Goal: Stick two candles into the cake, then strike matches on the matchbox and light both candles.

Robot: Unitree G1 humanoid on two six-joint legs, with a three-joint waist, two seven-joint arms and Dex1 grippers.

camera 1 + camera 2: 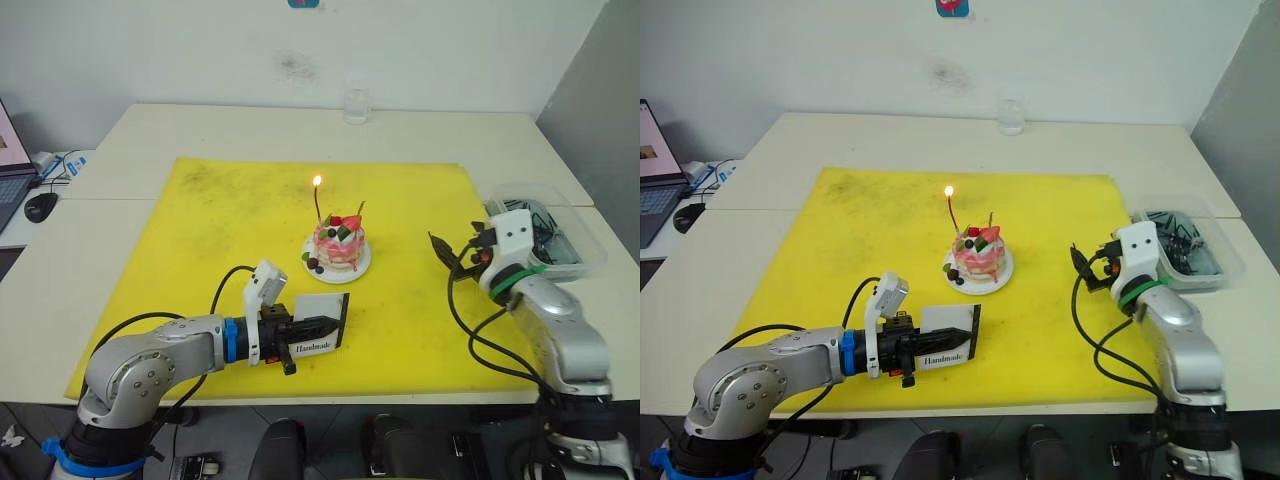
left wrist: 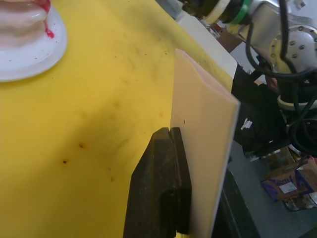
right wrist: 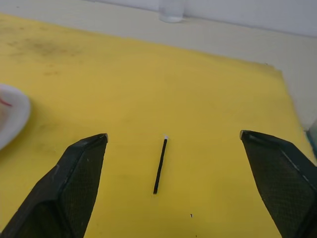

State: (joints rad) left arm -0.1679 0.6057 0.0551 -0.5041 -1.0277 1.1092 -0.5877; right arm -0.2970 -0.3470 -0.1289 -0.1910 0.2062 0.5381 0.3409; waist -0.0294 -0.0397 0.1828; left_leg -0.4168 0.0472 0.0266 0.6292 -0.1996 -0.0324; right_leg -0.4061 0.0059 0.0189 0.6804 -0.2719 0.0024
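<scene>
The cake point(image 1: 337, 247), small, soft, pink and white on its plate, sat mid-mat with one candle point(image 1: 318, 204) burning and a second point(image 1: 359, 212) unlit. The left gripper point(image 1: 318, 325) was clamped on the matchbox point(image 1: 324, 319), a light white card box standing on edge just before the cake. The match point(image 3: 159, 165), short, dark, brittle-looking and best pinched mid-length, lay flat on the mat between the right gripper point(image 3: 173, 148)'s wide-spread fingers.

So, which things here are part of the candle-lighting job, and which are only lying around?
Part of the job:
- cake on its white plate, with a lit candle and an unlit candle
- matchbox, clamped in the left gripper
- match on the yellow mat, between the open fingers of the right gripper

Lying around:
- glass
- clear tray
- laptop
- mouse
</scene>
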